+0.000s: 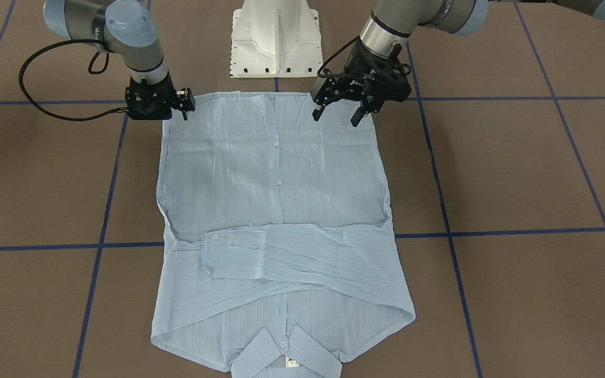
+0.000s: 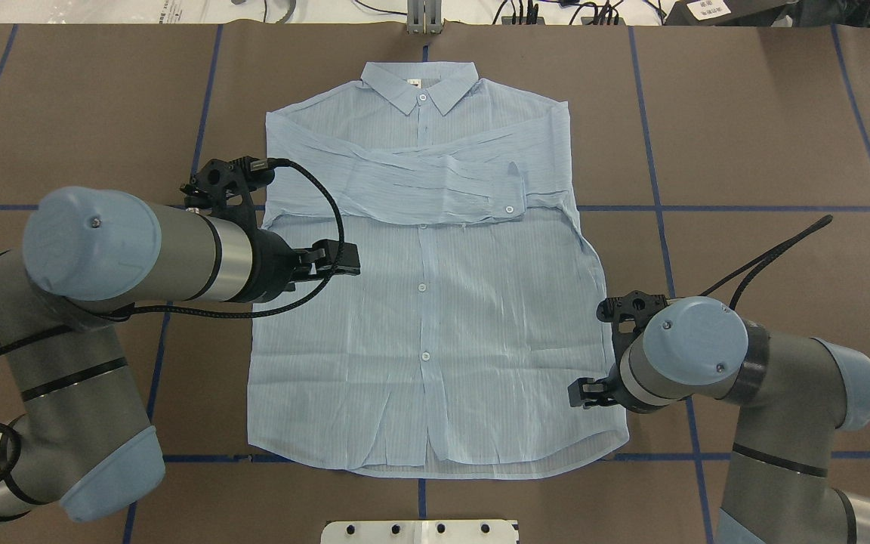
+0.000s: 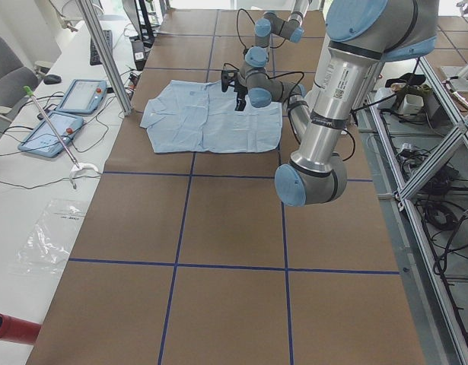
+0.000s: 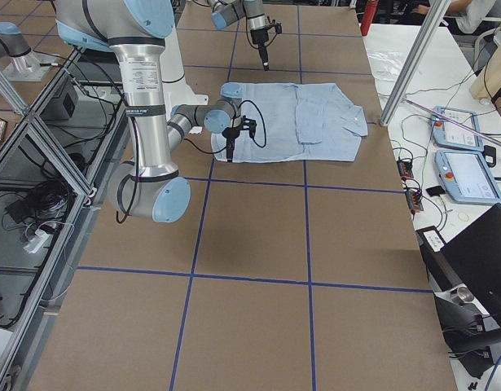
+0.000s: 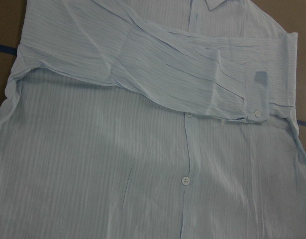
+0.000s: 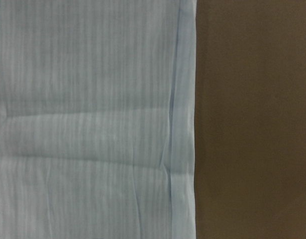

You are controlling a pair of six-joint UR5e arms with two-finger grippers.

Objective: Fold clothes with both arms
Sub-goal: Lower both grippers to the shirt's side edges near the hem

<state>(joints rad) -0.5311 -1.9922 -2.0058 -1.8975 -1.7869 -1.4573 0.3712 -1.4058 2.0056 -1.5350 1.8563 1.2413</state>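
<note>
Bright, even light from overhead fills every view, and shadows are soft and faint. In the left wrist view a broad dim shadow lies across the shirt. The right wrist view is slightly soft, its cloth stripes smeared and the counter grainy. Both side views wash out toward their far ends.

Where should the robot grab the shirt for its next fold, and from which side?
Probably the two hem corners nearest the robot, pinched from above. The shirt lies flat, with its sleeves already crossed over the chest, so lifting that edge toward the collar would halve it.
</note>
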